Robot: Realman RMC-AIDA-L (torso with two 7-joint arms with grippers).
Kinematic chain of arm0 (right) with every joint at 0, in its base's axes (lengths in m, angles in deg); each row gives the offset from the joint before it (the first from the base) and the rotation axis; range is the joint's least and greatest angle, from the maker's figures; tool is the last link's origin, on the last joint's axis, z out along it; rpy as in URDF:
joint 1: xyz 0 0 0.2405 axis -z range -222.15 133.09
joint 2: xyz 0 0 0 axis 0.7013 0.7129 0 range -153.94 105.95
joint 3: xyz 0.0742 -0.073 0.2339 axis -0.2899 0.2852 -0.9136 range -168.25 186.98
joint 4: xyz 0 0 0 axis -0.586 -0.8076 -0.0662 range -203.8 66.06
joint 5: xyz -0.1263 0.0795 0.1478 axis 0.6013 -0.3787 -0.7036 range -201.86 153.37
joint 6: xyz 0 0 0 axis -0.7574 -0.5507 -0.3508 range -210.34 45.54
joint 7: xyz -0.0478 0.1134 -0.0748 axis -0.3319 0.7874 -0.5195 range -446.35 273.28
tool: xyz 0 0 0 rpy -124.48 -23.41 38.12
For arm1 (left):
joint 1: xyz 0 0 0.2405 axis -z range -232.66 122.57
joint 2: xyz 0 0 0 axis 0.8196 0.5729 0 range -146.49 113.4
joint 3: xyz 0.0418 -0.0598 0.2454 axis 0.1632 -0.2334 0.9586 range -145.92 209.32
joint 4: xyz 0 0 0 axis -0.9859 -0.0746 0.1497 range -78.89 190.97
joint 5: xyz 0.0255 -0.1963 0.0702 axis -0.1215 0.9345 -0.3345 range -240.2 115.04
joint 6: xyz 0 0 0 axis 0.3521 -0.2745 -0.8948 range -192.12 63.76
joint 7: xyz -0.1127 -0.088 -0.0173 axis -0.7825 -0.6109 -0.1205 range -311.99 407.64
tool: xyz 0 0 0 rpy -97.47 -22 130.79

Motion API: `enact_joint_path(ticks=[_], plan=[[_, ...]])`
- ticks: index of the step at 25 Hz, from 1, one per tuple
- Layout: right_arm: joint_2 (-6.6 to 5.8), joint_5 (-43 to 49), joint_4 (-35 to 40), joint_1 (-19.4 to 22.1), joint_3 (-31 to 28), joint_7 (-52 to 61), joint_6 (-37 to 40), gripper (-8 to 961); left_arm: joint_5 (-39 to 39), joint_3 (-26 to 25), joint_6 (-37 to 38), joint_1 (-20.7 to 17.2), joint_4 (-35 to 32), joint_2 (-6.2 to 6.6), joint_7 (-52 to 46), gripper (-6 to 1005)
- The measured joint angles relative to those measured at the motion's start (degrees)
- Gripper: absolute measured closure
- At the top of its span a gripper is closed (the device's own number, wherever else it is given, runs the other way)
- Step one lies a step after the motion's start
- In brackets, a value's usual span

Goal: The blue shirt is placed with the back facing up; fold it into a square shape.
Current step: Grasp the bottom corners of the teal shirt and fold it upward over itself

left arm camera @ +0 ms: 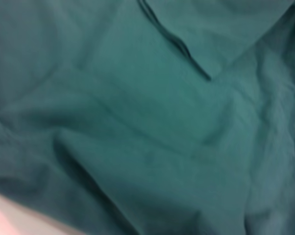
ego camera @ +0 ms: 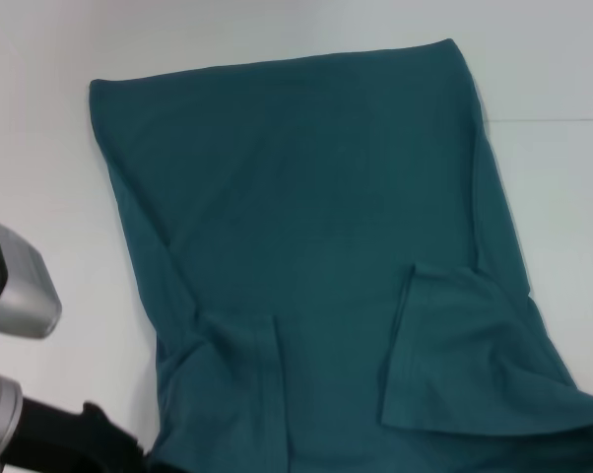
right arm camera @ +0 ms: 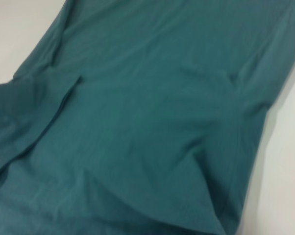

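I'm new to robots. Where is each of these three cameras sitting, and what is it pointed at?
Head view: from the robot's head, looking down at the blue shirt spread on the white table; part of the left arm shows.
Left wrist view: on the left arm, close above wrinkled shirt cloth; no hand shows.
Right wrist view: on the right arm, looking across the shirt and a strip of table; no hand shows.
All three share the shirt.

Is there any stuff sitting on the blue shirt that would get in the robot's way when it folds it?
No. Nothing lies on the blue shirt; only its own sleeves are folded in over it. The white table around it shows nothing else. The left arm is beside the shirt's near corner.
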Motion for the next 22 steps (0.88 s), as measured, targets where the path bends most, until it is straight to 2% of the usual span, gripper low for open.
enact_joint_path(ticks=[4, 11, 17, 22], plan=[[-0.34, -0.1, 0.0, -2.9, 0.2, 1.3, -1.4, 933, 1.5, -1.5, -1.4, 1.2, -0.3, 0.14, 0.1, 950], [-0.90, 0.9, -0.2, -9.9, 1.0, 4.9, -5.3, 933, 1.9, -6.1, -6.1, 5.3, 0.6, 0.54, 0.0, 949], [-0.99, 5.7, -1.6, -17.6, 2.5, 8.1, -11.5, 932, 1.6, -13.4, -9.0, 11.3, 3.8, 0.81, 0.4, 949], [-1.26, 9.3, -5.6, -24.4, 2.4, 8.6, -17.3, 932, 1.6, -14.0, -12.9, 14.0, 6.4, 1.19, 0.8, 950]])
